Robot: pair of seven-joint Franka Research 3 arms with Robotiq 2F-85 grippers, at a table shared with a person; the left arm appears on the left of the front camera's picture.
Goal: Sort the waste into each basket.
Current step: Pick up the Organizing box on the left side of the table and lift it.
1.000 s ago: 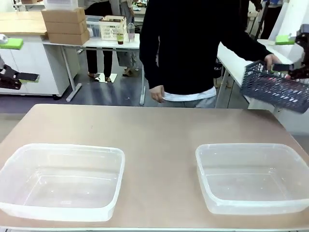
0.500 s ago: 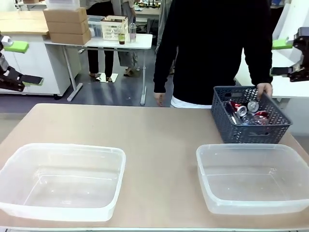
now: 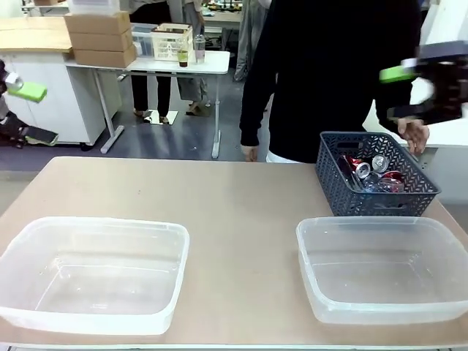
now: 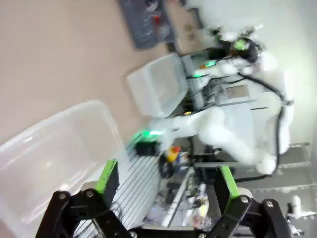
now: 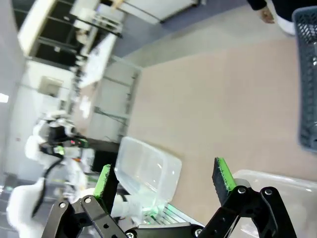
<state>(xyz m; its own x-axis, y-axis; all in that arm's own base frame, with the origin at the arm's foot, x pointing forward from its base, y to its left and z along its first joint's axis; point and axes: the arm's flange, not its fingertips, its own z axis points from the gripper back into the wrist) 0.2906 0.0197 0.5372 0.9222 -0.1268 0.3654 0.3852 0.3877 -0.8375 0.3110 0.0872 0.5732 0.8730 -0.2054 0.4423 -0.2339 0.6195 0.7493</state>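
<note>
The waste, red-and-silver cans [image 3: 363,170], lies heaped in a dark lattice basket [image 3: 344,191] at the table's far right. A person's hand [image 3: 415,135] is at its far rim. Two transparent bins stand near the front edge, one left [image 3: 95,227] and one right [image 3: 380,223], both with nothing in them. My right gripper [image 3: 406,93] hovers open, blurred, above and nearer the camera than the lattice basket. Open too, my left gripper [image 3: 29,113] hangs off the table's left side. In the right wrist view the open gripper [image 5: 163,177] looks down at both bins [image 5: 148,171] and the lattice basket [image 5: 307,74].
The person in black stands at the far edge, the other hand [image 3: 250,152] hanging near the table. The left wrist view shows its own open gripper [image 4: 166,178] over a transparent bin [image 4: 59,148]. Bare tabletop [image 3: 234,197] lies between the bins and the far edge.
The person brought the lattice basket in from the right and set it on the table. My right gripper shifted left toward it. The left gripper barely moved.
</note>
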